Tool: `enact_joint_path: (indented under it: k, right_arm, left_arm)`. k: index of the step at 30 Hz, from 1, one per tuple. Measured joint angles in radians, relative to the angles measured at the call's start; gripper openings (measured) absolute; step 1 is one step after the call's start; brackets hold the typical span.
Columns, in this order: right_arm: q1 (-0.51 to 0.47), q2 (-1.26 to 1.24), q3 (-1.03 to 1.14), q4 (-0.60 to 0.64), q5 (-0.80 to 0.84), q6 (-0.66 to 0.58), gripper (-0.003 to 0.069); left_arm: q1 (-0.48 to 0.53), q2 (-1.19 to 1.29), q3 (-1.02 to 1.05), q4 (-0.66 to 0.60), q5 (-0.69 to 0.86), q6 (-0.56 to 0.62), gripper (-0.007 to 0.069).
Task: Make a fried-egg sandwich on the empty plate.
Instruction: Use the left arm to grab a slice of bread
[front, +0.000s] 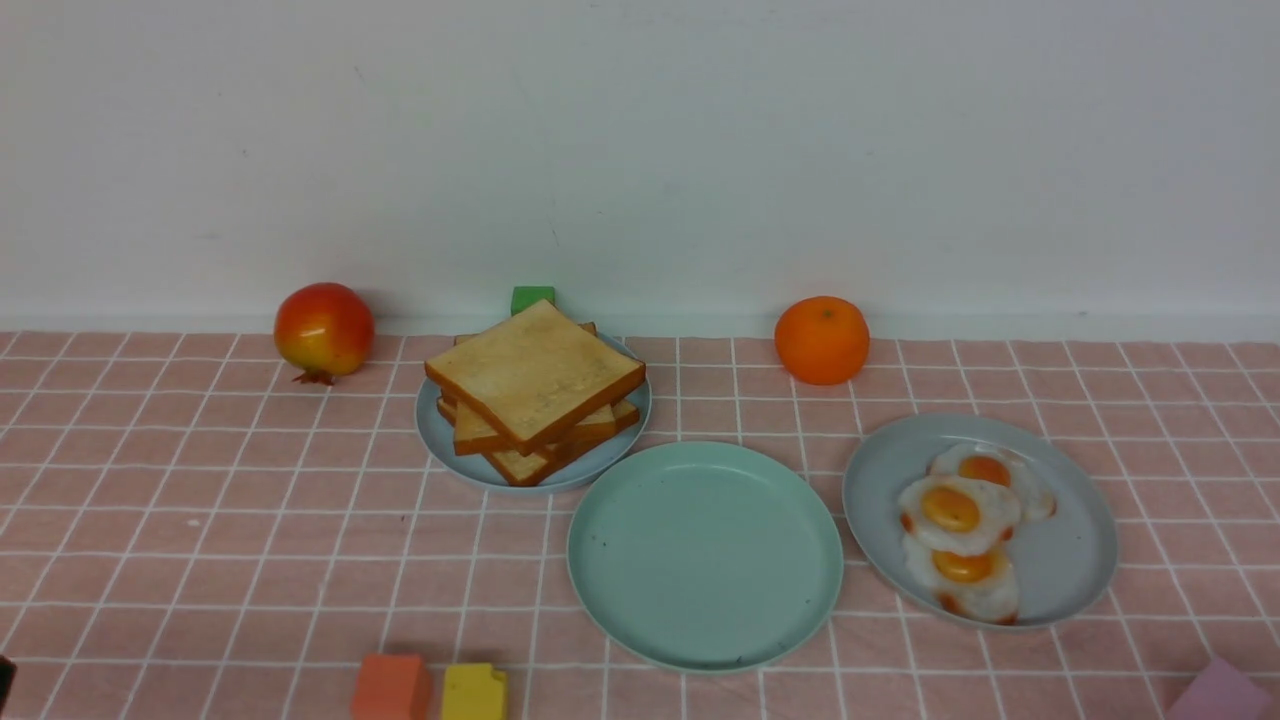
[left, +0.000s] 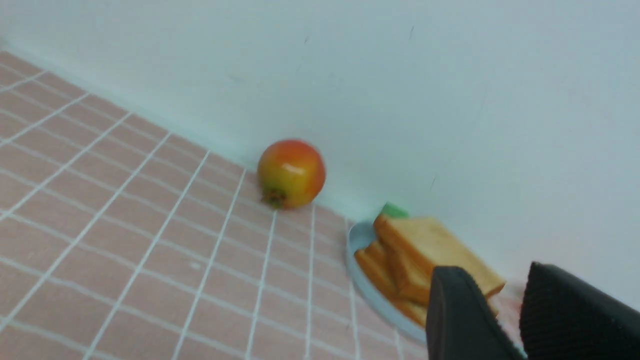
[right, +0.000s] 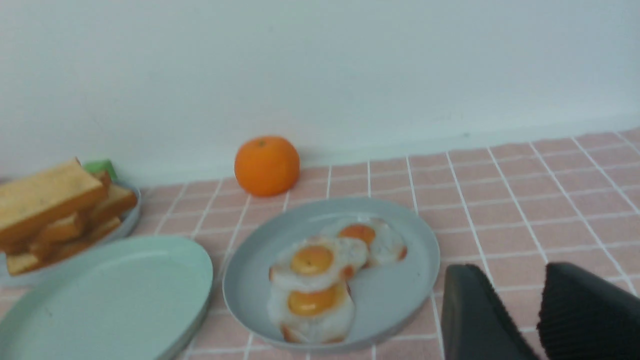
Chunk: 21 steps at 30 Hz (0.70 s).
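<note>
The empty mint-green plate (front: 705, 555) lies at the front centre of the pink checked cloth, and also shows in the right wrist view (right: 100, 295). A stack of toast slices (front: 535, 385) sits on a blue-grey plate (front: 432, 420) behind and to the left of it. Three fried eggs (front: 960, 520) lie on another blue-grey plate (front: 1075, 545) to its right. No assembled sandwich shows. My left gripper (left: 495, 270) is open and empty, short of the toast stack (left: 430, 245). My right gripper (right: 509, 267) is open and empty, beside the egg plate (right: 395, 295). Neither gripper shows in the front view.
A pomegranate (front: 323, 328) and an orange (front: 822, 340) stand near the white back wall. A green block (front: 532, 298) sits behind the toast. An orange block (front: 392, 687), a yellow block (front: 474, 692) and a pink block (front: 1222, 692) lie at the front edge.
</note>
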Motion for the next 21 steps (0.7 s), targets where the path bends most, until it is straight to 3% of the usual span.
enact_joint_path:
  k: [9,14,17,21]
  right_arm:
    - [0.0,0.0,0.0,0.023,-0.114,0.068,0.0242]
    - [0.0,0.0,-0.013,0.091,-0.27,0.119,0.0242]
    - [0.0,0.015,-0.09,0.119,-0.254,0.126,0.0242]
    - [0.0,0.076,-0.223,0.128,-0.156,0.127,0.0242]
  left_arm:
    - [0.0,0.0,-0.021,-0.008,-0.095,-0.008,0.0241]
    - [0.0,0.026,-0.19,-0.014,-0.096,-0.01,0.0241]
    - [0.0,0.122,-0.313,-0.052,-0.088,-0.01,0.0241]
    - [0.0,0.27,-0.489,-0.077,0.04,-0.01,0.0241]
